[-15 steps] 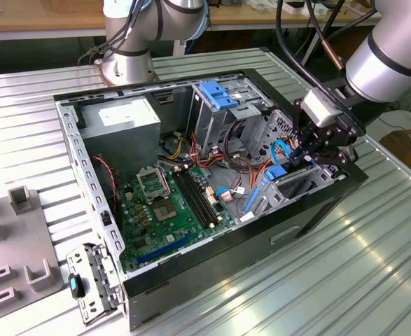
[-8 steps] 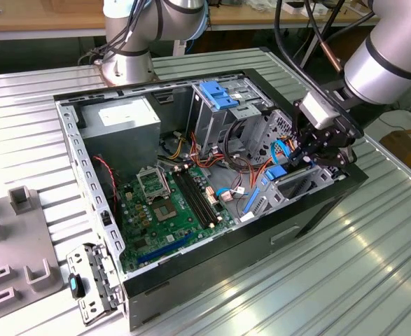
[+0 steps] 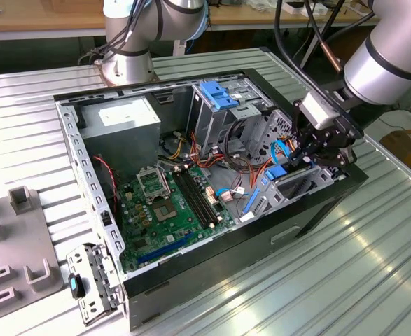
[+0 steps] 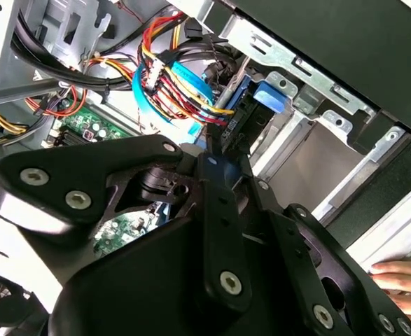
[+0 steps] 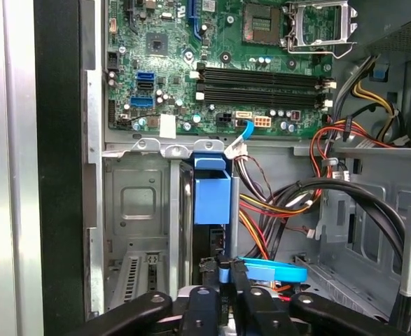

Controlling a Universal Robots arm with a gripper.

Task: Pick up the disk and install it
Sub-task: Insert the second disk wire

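Exterior view puts the hand (image 3: 316,150) at about three o'clock, low over the drive bay at the open case's (image 3: 310,210) edge. First wrist view shows its fingers (image 5: 223,276) closed on the disk (image 5: 211,199), which stands on edge, blue bracket up, in the bay slot beside the metal wall (image 5: 138,203) and below the motherboard (image 5: 212,63). To my eye, seating it well means keeping the disk square to the slot and clear of the cables (image 5: 275,206) just beside it.

Bright overhead light glares off the ribbed metal table (image 3: 317,280); case interior shadowed.
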